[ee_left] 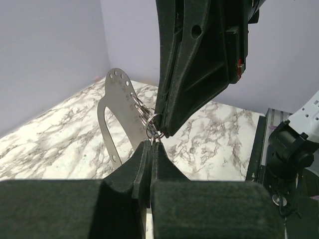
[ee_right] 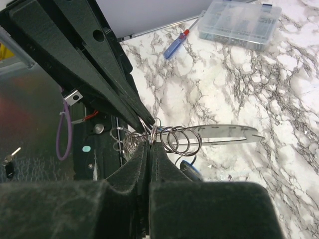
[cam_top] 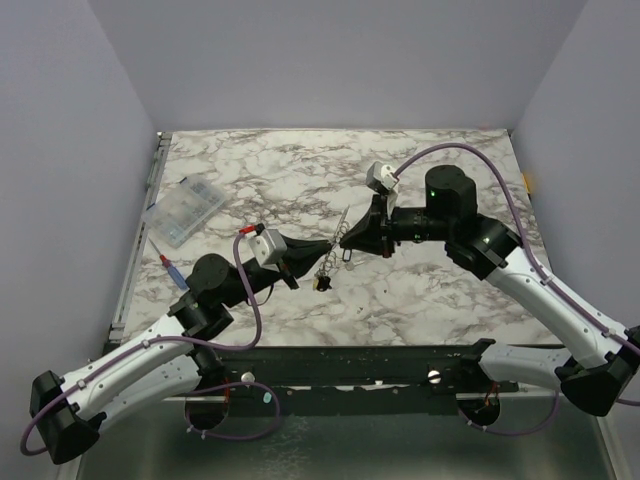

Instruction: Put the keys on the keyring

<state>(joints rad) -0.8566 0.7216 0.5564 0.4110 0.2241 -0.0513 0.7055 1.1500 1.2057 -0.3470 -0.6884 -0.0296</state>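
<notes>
Both grippers meet tip to tip above the table's middle. My left gripper [cam_top: 325, 248] [ee_left: 151, 143] is shut on a thin silvery keyring [ee_left: 152, 122]. My right gripper [cam_top: 349, 243] [ee_right: 150, 145] is shut on the same cluster of several wire rings [ee_right: 175, 140]. The rings hang on a flat silvery plate with holes [ee_left: 118, 112] [ee_right: 227, 133]. A blue key head [ee_right: 192, 169] hangs just under the rings. A small dark bunch of keys [cam_top: 322, 281] dangles below the grippers. Which ring each jaw grips is hard to tell.
A clear compartment box [cam_top: 186, 211] [ee_right: 240, 23] lies at the table's far left. A blue-and-red screwdriver [cam_top: 170, 268] [ee_right: 175, 44] lies near the left edge. Purple cables run along both arms. Grey walls enclose the marble table [cam_top: 440, 290].
</notes>
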